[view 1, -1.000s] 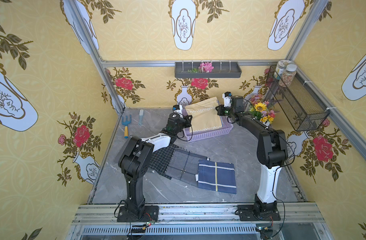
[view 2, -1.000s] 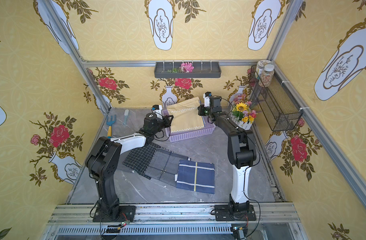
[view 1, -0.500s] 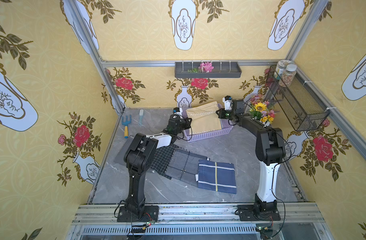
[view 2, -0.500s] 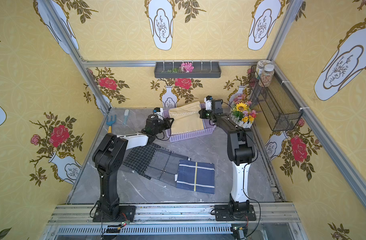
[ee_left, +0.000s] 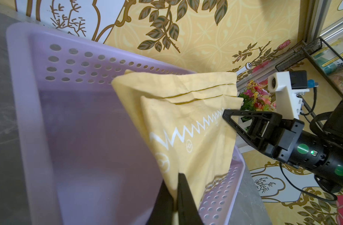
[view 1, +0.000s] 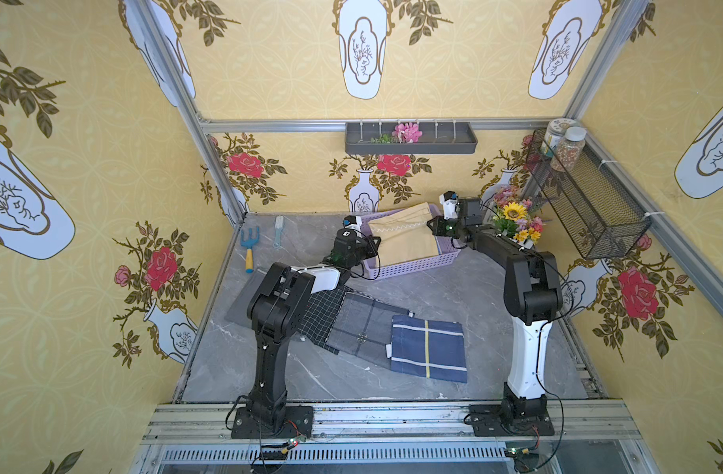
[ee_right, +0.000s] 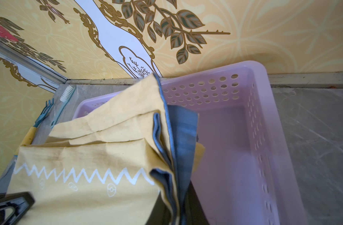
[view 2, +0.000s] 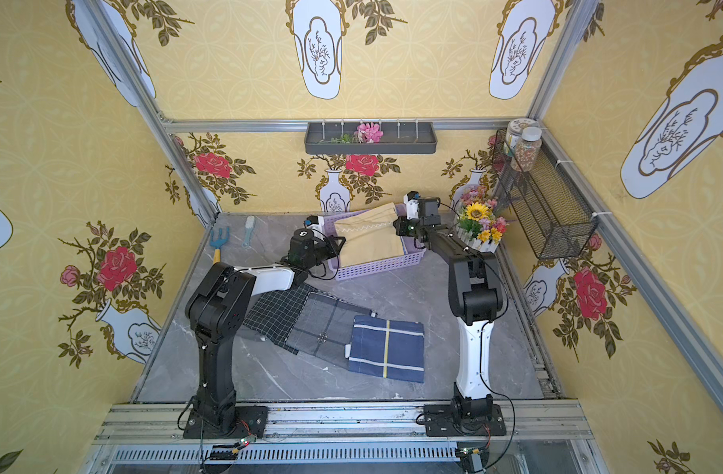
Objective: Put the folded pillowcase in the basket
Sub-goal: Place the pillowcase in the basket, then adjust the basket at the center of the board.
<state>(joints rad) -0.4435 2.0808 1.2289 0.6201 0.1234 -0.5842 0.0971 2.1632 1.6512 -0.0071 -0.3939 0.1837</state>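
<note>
I'm pinching the pillowcase (view 1: 405, 238) ends with left hand (ee_left: 175, 196) and right hand (view 1: 433, 225) over the basket (view 1: 413, 264); I'm planning to lower it flat, then release both together.

folded yellow pillowcase (view 1: 405, 240) slanting over lavender basket (view 1: 417, 264)

In both top views most of the basket's (view 1: 417, 264) floor is covered by the pillowcase (view 1: 405, 238). The left gripper (ee_left: 172, 187), at the basket's 9 o'clock end, is cropped by its wrist view's edge. The right gripper (view 1: 433, 225), at 3 o'clock, is also cropped in its own wrist view. Both grips are closed on the pillowcase.
</note>
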